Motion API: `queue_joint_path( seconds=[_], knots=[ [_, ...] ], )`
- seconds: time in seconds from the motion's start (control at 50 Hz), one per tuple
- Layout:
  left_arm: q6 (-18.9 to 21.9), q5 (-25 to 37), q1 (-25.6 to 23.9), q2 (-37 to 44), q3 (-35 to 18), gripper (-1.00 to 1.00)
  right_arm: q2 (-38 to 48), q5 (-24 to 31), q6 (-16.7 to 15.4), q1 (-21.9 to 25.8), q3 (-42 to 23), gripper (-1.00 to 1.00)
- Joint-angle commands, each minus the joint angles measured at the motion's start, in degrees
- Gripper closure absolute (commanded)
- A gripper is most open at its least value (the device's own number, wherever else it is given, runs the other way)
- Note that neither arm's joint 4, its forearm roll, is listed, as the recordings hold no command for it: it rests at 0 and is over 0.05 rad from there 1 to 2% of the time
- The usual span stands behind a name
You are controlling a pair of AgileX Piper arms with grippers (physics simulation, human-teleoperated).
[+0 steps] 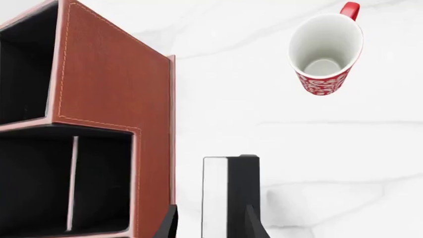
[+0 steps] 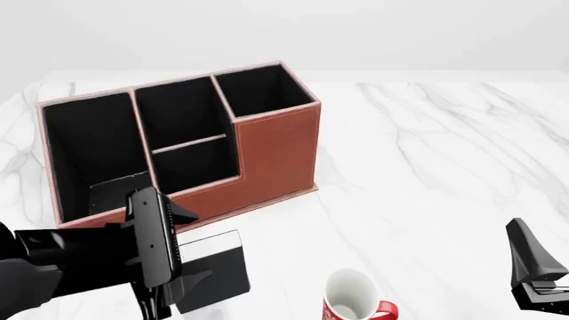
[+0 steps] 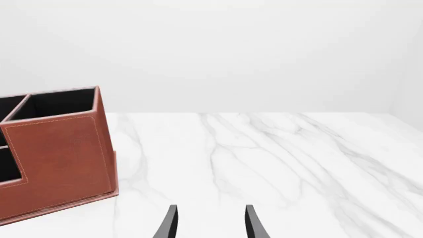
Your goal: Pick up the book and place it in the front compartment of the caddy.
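Book (image 2: 213, 267), black-covered with white page edges, sits at the near left of the white marble table (image 2: 427, 167), beneath the fingers of the left gripper (image 1: 210, 223), which is open above it. Just beyond stands the reddish-brown caddy (image 2: 276, 153), its black compartments open upward. Further right, near the front edge, is a red-and-white mug (image 2: 354, 297). At far right the right gripper (image 3: 210, 222) hangs released over bare marble. Behind, a plain pale wall (image 3: 264, 49).
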Motion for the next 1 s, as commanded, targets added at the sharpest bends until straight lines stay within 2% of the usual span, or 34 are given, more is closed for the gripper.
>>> queue_joint_path(
  seconds=[0.02, 0.44, 1.0],
  knots=[
    [-0.7, -1.9, -0.2, 0.9, 0.9, -1.0, -0.1, 0.0, 0.0, 0.0, 0.0, -1.0],
    [0.2, -3.2, 1.1, 2.4, 1.3, -1.0, -0.1, 0.0, 0.0, 0.0, 0.0, -1.0],
    [-1.1, -5.3, -0.4, 3.3, 2.6, -1.0, -0.1, 0.0, 0.0, 0.0, 0.0, -1.0]
  ],
)
